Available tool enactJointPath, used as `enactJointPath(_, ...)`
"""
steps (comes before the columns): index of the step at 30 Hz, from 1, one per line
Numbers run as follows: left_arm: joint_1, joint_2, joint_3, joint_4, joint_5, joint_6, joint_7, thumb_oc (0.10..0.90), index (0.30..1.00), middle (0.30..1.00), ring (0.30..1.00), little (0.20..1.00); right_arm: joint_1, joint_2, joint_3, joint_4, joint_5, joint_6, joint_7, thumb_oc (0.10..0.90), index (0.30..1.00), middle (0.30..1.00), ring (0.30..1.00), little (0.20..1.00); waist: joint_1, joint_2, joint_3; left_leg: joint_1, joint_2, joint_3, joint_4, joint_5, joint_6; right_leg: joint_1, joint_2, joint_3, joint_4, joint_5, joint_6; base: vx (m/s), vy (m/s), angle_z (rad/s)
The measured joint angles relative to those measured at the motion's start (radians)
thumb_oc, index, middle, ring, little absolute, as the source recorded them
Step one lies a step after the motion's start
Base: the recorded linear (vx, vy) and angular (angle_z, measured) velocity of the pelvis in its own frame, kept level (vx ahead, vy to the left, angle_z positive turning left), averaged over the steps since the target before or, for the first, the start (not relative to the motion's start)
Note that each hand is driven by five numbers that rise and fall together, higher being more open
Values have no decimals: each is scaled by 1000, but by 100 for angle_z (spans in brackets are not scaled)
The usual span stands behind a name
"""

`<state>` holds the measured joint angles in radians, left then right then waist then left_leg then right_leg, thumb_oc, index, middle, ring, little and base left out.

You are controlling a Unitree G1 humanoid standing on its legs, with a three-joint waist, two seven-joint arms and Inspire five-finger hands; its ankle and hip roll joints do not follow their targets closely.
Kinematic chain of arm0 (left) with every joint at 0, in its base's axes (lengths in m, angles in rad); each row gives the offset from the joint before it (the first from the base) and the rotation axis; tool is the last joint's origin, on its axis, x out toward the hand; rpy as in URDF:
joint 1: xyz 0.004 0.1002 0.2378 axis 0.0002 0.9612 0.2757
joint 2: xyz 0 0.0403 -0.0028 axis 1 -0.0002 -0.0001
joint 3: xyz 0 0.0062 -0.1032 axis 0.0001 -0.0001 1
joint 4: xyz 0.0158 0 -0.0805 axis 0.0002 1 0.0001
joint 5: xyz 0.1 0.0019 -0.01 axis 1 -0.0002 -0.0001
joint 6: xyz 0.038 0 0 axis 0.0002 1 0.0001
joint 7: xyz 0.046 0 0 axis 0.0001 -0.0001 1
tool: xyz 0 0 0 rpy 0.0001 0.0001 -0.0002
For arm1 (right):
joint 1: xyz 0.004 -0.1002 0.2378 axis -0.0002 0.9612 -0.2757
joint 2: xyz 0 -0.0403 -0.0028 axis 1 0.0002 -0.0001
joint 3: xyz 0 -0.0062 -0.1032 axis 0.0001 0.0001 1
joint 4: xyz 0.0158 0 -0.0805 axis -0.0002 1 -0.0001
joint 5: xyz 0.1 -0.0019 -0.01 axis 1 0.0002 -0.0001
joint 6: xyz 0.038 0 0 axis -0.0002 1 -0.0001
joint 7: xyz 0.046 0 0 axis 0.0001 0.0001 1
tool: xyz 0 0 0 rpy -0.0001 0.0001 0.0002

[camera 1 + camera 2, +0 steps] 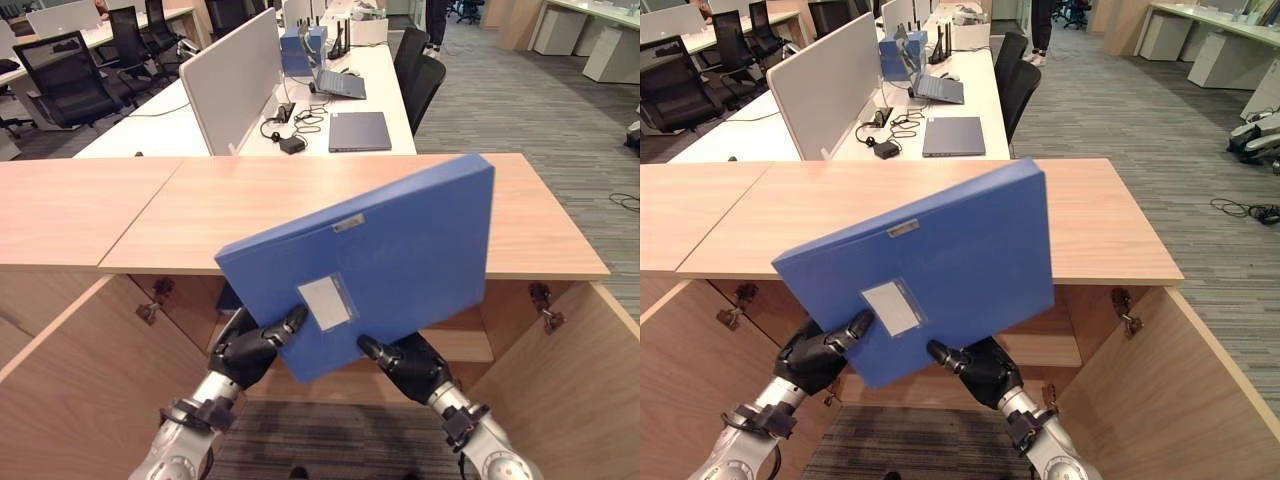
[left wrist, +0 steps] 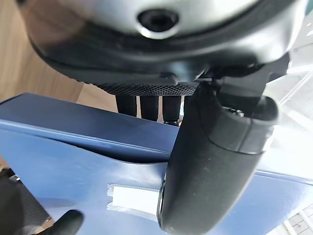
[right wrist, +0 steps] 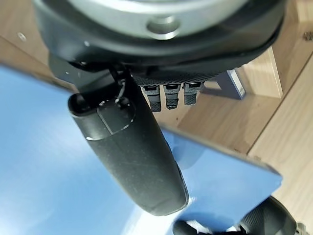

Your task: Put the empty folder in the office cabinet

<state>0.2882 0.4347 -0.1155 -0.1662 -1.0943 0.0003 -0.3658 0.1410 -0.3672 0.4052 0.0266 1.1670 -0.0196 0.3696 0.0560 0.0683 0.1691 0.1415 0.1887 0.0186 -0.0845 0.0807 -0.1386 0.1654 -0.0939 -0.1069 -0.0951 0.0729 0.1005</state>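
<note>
Blue folder (image 1: 380, 255) held up in front of the open office cabinet (image 1: 560, 400), tilted, its far corner raised above the wooden worktop (image 1: 120, 205) that tops the cabinet, its near edge low before the opening. Gripped at that near edge by the left hand (image 1: 245, 347) at the lower left corner, thumb (image 2: 205, 166) laid across the folder's face beside the white label (image 1: 326, 301), fingers (image 2: 146, 105) tucked behind the cover; right hand (image 1: 410, 362) under the bottom edge, spread open, thumb (image 3: 132, 156) in front of the blue face and fingers (image 3: 168, 95) behind, not closed on the folder. Small metal clip (image 1: 348, 223) visible near the folder's upper spine. Both cabinet doors (image 1: 70, 390) swung open toward the viewer, hinges (image 1: 542, 305) showing on the inner walls, a shelf (image 1: 460, 340) visible inside behind the folder. Beyond the cabinet, a long white desk (image 1: 380, 90) with a grey divider panel (image 1: 235, 80), a closed dark laptop (image 1: 358, 131), an open laptop (image 1: 335, 80), cables with an adapter (image 1: 290, 125), and black office chairs (image 1: 420, 75) beside it on grey carpet (image 1: 540, 120).
</note>
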Motion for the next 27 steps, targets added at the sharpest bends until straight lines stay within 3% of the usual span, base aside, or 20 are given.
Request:
enactJointPath(4,-3,-49,-41,1,-41,-6,9,400,300,300,300,300,-39,25,22,-14,34,-20,-6,800,900,900,900,900,-1,0,0,0,1,1,0,1,1,0,1,1,0,0,0,0,0,0)
enactJointPath(27,-23,-49,-68,85,-84,4,6,400,300,300,300,300,-110,30,49,-14,73,-76,-122,800,900,900,900,900,4,11,-1,0,1,2,0,1,3,-3,1,1,0,3,4,0,0,0)
